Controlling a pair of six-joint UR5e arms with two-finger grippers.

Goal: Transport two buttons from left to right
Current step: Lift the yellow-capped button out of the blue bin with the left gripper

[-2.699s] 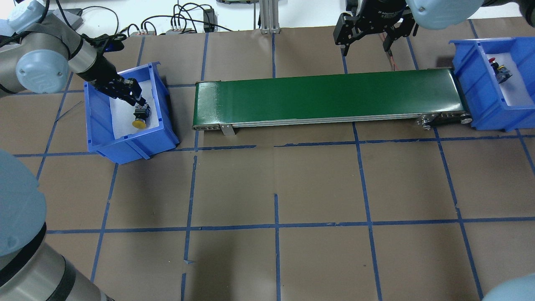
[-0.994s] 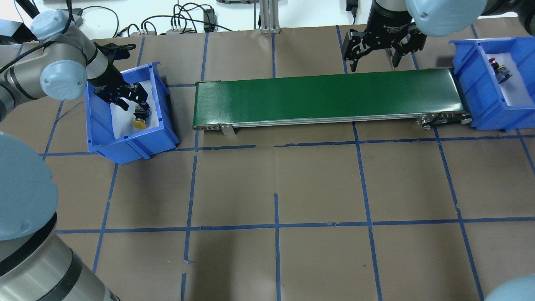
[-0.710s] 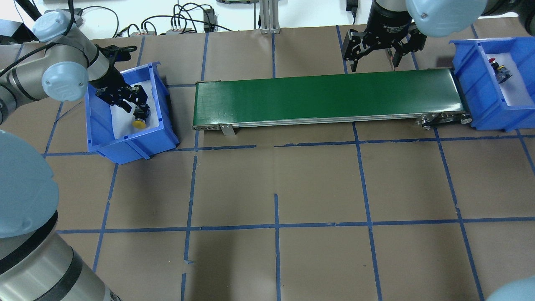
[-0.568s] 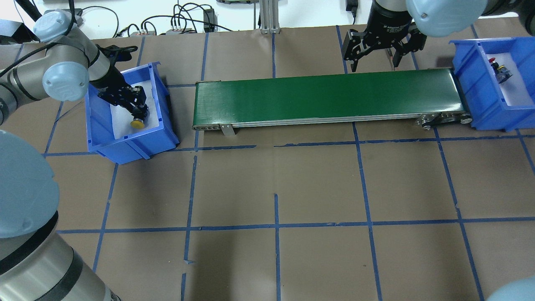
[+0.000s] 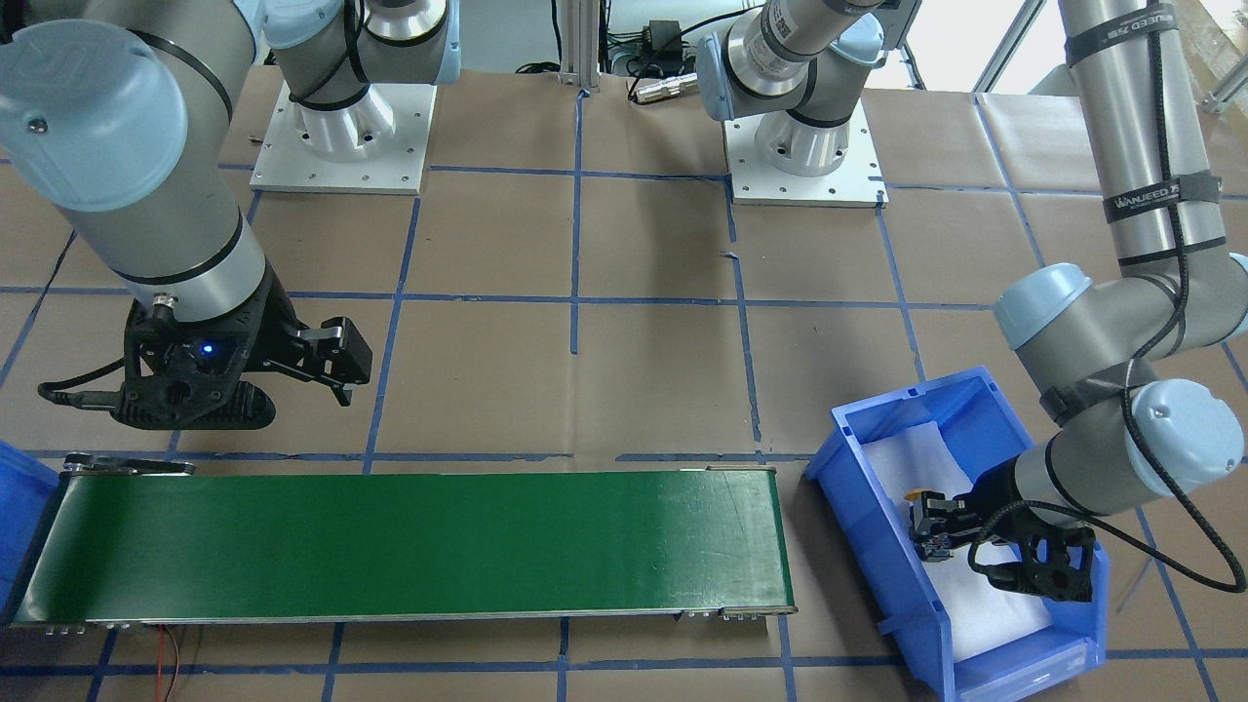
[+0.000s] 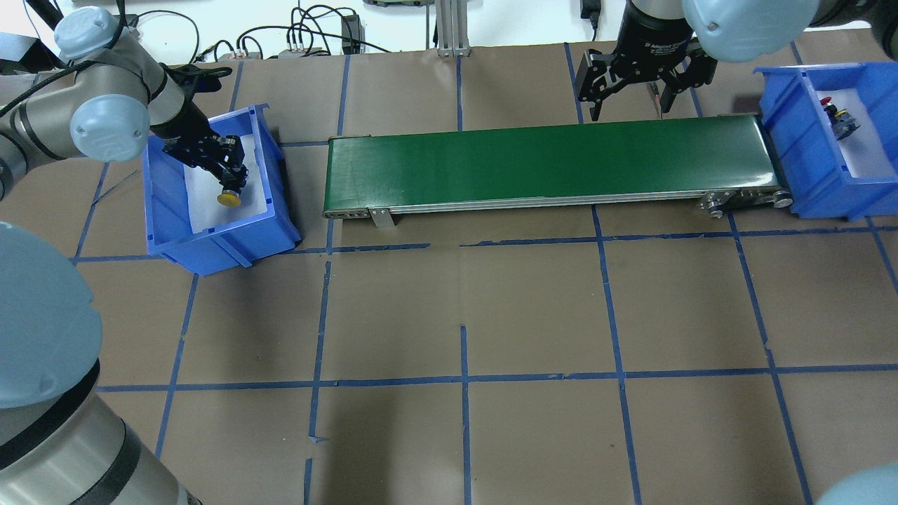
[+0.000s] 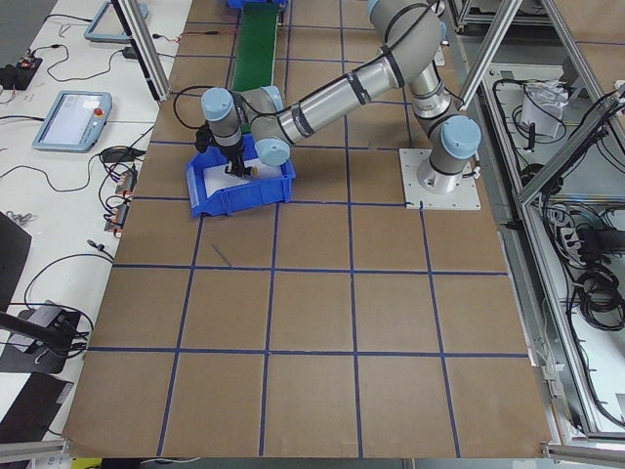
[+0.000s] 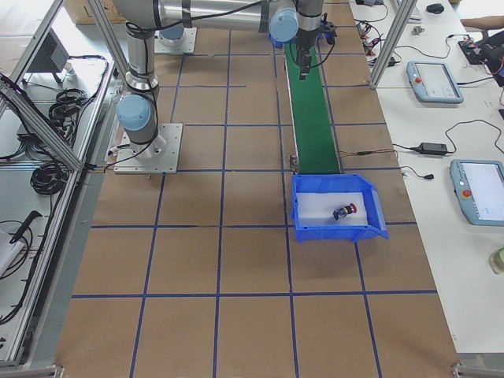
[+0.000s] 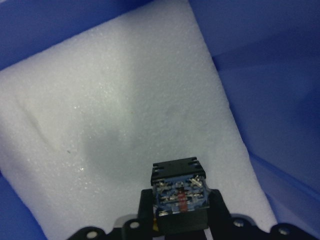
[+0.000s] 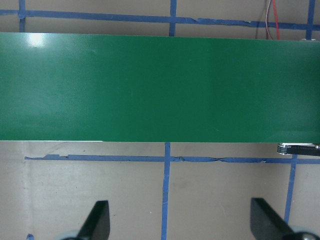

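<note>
We've got left gripper (image 6: 231, 184) clamped on yellow button (image 6: 227, 199) by its blocky body: likely light, rigid; avoid slick cap; right gripper (image 6: 628, 111) spread wide.

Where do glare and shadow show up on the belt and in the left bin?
Right wrist view: small glare spot on the green belt, top-left corner. Front view: pale sheen near the belt's image-right end. Left wrist view: soft round shadow on the white foam; the yellow button in the left tool looks slightly blurred.
</note>
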